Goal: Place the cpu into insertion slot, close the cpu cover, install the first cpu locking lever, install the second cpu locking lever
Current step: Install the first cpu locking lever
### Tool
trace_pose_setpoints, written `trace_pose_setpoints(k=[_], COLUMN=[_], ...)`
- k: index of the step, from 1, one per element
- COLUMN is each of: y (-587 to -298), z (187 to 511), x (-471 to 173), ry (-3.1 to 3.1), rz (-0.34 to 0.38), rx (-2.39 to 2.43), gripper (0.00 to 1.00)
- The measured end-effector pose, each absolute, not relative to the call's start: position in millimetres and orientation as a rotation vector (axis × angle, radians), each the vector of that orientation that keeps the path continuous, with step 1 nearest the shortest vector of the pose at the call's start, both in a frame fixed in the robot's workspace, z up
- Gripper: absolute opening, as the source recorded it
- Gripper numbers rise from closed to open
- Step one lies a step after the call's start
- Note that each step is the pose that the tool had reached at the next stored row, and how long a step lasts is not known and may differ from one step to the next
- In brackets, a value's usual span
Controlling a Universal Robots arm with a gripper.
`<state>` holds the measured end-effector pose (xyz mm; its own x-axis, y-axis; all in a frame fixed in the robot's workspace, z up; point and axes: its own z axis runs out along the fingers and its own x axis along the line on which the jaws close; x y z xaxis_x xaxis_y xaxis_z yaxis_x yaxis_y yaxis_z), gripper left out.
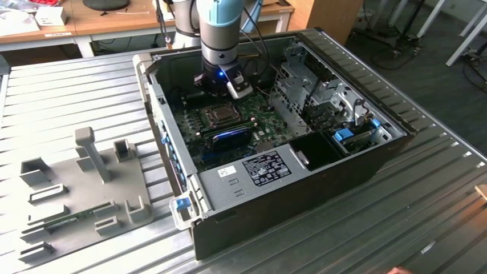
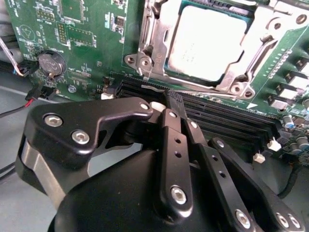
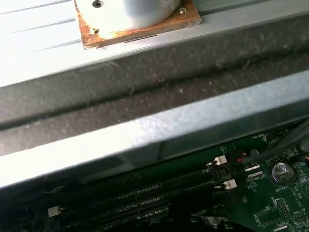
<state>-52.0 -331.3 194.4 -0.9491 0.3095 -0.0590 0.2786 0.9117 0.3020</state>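
scene: open computer case [image 1: 320,194] lying on the ribbed metal bench [image 1: 426,217], with a grey fixture plate [image 1: 114,185] on the exterior view's left
arm: comes down into the case from above
end effector [image 2: 157,108]: low over the black memory slots [image 2: 227,123], near the insertion slot [image 1: 218,115]; closed together, holding nothing
cpu [image 2: 207,43]: seated in the insertion slot, pale face up
cpu cover [image 2: 150,38]: lying down flat, its silvery frame around the cpu
green circuit board [image 2: 91,38]: surrounds the insertion slot; a coin cell [image 2: 50,63] sits well apart from it
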Motion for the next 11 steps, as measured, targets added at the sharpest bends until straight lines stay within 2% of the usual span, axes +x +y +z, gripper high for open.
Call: trace_pose_setpoints(k=[11], y=[-329.6], z=[194.4], x=[-52.1], ry=[2.968], rz=[0.445], rx=[0.458], gripper=[0.10])
